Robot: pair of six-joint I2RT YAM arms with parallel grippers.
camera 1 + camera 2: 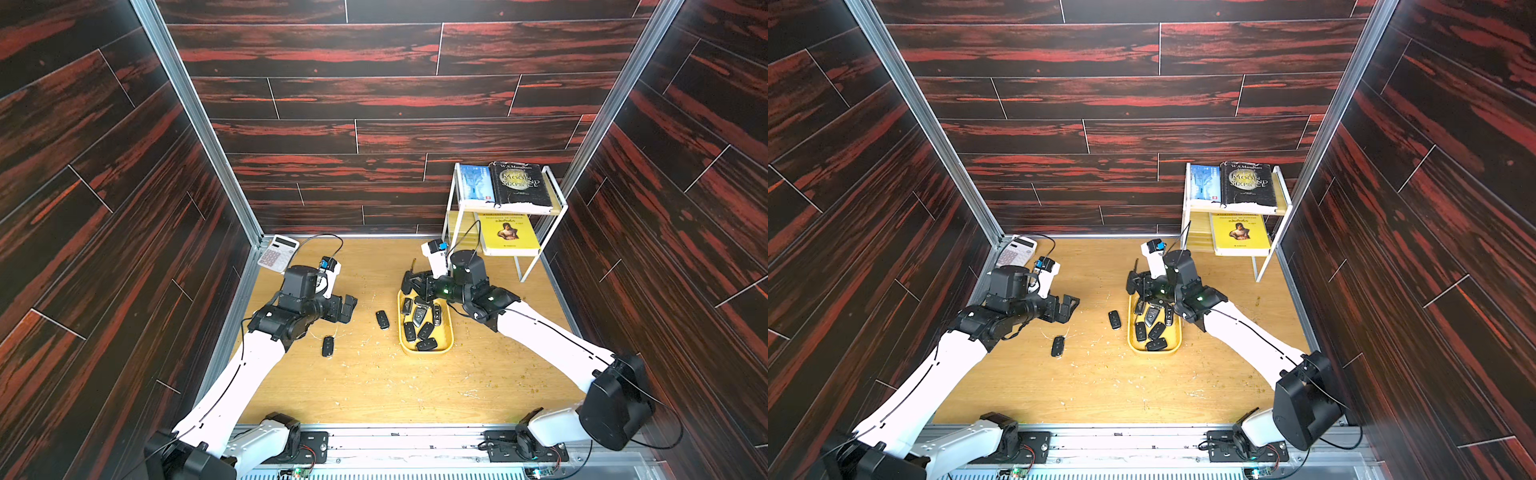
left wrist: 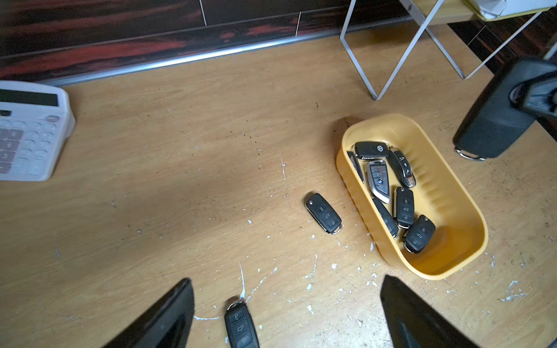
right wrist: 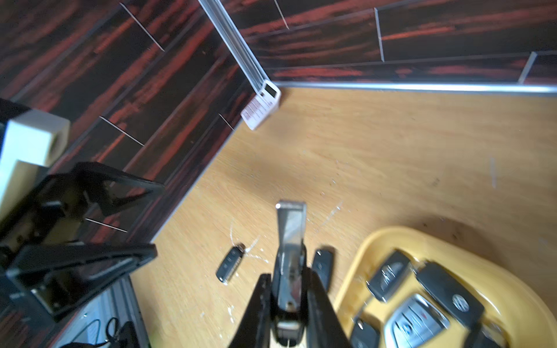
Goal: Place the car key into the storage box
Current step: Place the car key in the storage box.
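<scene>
The yellow storage box (image 1: 428, 352) (image 1: 1154, 352) (image 2: 446, 192) (image 3: 376, 241) lies right of centre in both top views, with several black key fobs in it. My right gripper (image 1: 411, 286) (image 1: 1136, 284) (image 3: 288, 275) hangs over its far end, shut on a black car key (image 1: 409, 279) (image 2: 494, 126) whose metal blade (image 3: 291, 226) sticks out. Two more car keys lie loose on the table: one (image 1: 382, 319) (image 2: 324, 213) just left of the box, one (image 1: 328, 346) (image 2: 241, 324) under my left gripper (image 1: 349, 307) (image 1: 1070, 307) (image 2: 287, 280), which is open and empty above the table.
A white calculator (image 1: 277, 252) (image 2: 30, 132) sits in the far left corner. A white wire shelf rack (image 1: 505, 212) with books stands at the far right, close behind my right arm. Dark wood-look walls enclose three sides. The tabletop carries pale scratches and crumbs.
</scene>
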